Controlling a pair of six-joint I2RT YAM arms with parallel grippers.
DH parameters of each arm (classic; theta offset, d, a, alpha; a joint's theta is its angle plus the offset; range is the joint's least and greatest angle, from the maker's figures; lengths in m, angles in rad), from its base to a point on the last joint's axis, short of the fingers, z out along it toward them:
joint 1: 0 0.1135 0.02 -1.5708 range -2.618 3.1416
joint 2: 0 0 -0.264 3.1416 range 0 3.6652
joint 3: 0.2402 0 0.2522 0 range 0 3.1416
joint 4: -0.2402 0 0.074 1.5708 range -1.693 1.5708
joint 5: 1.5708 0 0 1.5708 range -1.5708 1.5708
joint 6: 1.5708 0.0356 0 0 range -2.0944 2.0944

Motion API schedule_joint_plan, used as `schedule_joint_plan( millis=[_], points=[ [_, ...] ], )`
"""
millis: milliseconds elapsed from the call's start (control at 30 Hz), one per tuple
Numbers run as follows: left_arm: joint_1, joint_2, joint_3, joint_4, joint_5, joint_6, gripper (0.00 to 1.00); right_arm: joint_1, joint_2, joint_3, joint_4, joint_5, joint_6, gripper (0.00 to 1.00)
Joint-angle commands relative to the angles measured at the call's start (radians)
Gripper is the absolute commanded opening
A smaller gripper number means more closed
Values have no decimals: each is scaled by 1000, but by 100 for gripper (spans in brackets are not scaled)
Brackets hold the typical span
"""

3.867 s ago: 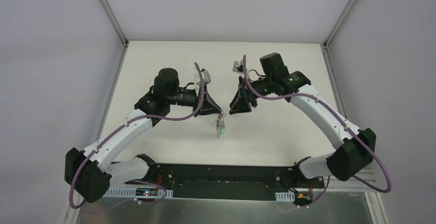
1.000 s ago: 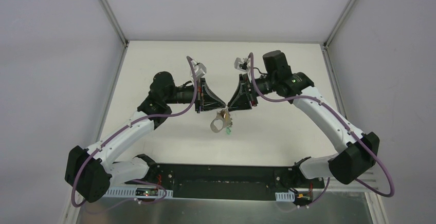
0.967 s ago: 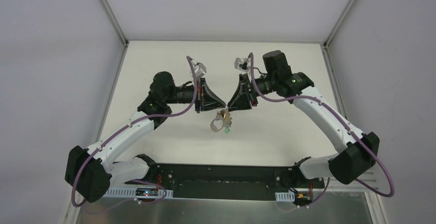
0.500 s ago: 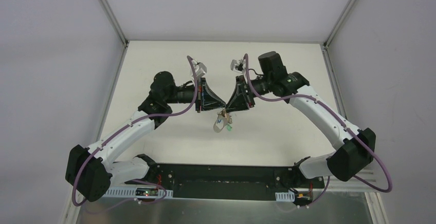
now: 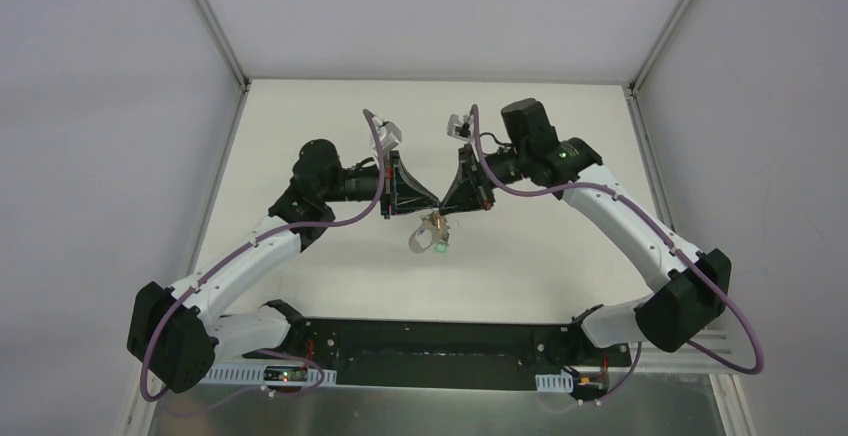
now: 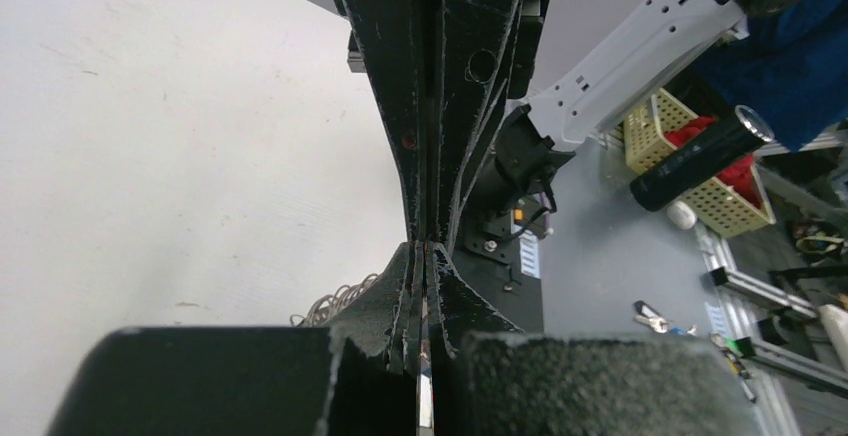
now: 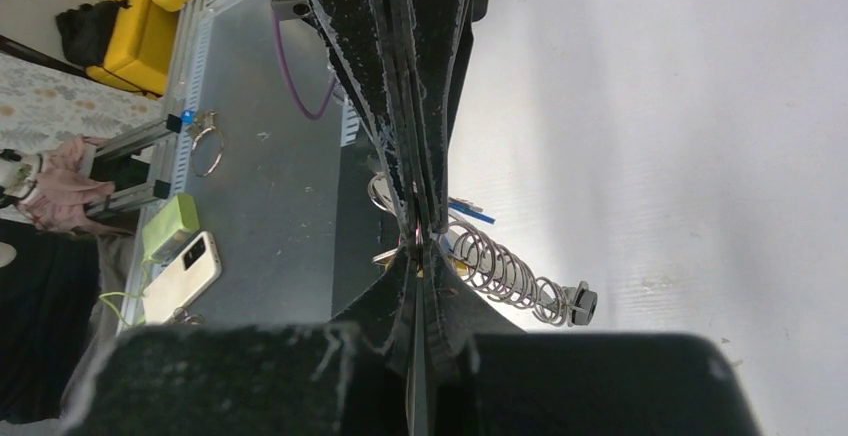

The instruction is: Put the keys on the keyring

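In the top view my two grippers meet tip to tip over the middle of the table. The left gripper (image 5: 430, 207) is shut on the top of the keyring (image 5: 425, 234), a pale loop hanging just below the tips. A green key (image 5: 440, 248) dangles at its lower right. The right gripper (image 5: 447, 208) is shut at the same spot. In the right wrist view my jaws (image 7: 420, 241) are pressed together, with a wire coil (image 7: 505, 271) and a blue key (image 7: 470, 211) sticking out beside them. The left wrist view shows the shut left gripper (image 6: 425, 248) and the coil (image 6: 335, 306).
White walls close in the white table (image 5: 330, 256) on three sides. Beyond the near edge lie a yellow basket (image 6: 700, 146), a black torch (image 6: 700, 156), loose keys (image 6: 655, 318) and a phone (image 7: 185, 276) on the grey bench.
The right gripper has closed and shifted slightly left against the left gripper's tip. The keyring has risen a little and still hangs from the left gripper.
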Motion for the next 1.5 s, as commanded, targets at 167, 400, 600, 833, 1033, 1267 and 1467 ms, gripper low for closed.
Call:
schedule_joint_plan(
  millis=[167,400,600,833,1033,1267,1467],
  points=[
    [11,-52,82,-278,-33,325,35,95,25,180,-256,276,-185,0],
    [11,-39,88,-280,-58,330,56,151,71,255,-354,417,-237,0],
    [11,-27,72,-226,-12,317,51,164,106,299,-393,432,-239,0],
    [9,-11,33,-146,7,306,44,169,123,313,-391,412,-226,0],
    [9,1,18,-130,8,316,44,168,127,321,-388,396,-219,0],
    [9,9,9,-96,29,293,26,168,127,317,-381,389,-216,0],
    [9,11,5,-96,42,288,16,167,124,309,-372,391,-210,0]
  ],
)
